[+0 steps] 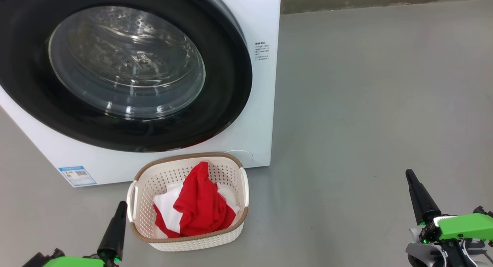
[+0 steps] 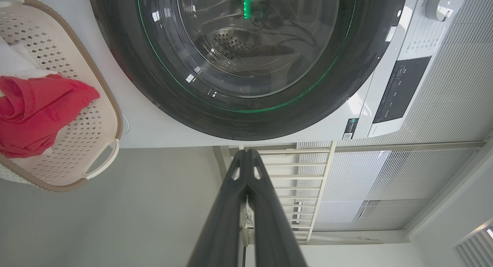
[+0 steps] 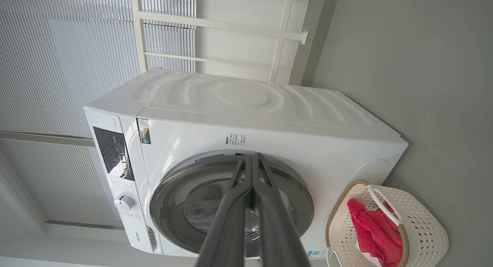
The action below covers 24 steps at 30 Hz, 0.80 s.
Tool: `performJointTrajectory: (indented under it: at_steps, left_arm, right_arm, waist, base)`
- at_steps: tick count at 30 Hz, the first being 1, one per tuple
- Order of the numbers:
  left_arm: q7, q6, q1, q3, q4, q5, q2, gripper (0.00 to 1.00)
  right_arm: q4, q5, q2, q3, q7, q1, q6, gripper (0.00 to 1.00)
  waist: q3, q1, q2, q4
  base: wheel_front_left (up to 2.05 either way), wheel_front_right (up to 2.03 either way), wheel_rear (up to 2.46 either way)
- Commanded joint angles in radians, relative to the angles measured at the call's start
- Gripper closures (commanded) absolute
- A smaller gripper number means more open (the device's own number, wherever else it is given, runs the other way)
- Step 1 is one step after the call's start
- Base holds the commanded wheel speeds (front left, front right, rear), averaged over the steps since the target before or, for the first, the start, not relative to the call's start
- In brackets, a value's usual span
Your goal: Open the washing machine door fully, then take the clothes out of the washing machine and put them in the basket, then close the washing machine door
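Observation:
The white washing machine fills the upper left of the head view, and its round black-rimmed door lies flat against the front. Behind the glass I see bare steel drum. The cream basket stands on the floor just below the door, with the red and white clothes piled inside. My left gripper is shut, empty, close beside the basket's left handle. My right gripper is shut and empty, well to the basket's right. In the wrist views, the left gripper and the right gripper show their fingers pressed together.
Grey floor stretches open to the right of the machine. A white railing and slatted wall panels stand behind the machine. A control panel with a dial runs along the machine's top.

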State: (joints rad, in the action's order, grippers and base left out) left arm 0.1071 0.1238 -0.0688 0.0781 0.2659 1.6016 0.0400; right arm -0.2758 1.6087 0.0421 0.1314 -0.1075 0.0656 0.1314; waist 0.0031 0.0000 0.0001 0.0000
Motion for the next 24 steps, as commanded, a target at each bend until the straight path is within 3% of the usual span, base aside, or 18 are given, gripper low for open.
performJointTrajectory:
  at_steps: [1, 24]
  left_arm:
    - [0.006, 0.007, -0.039, 0.036, -0.021, 0.007, 0.01, 1.0]
    - [0.006, 0.007, -0.039, 0.036, -0.021, 0.007, 0.01, 1.0]
  right_arm:
    - [0.031, -0.001, 0.008, -0.017, -0.007, 0.042, -0.001, 1.0]
    - [0.031, -0.001, 0.008, -0.017, -0.007, 0.042, -0.001, 1.0]
  waist:
    - [0.0, 0.0, -0.0001, 0.0]
    - [0.0, 0.0, -0.0001, 0.0]
  base:
    - [0.0, 0.0, 0.0]
    - [0.0, 0.0, 0.0]
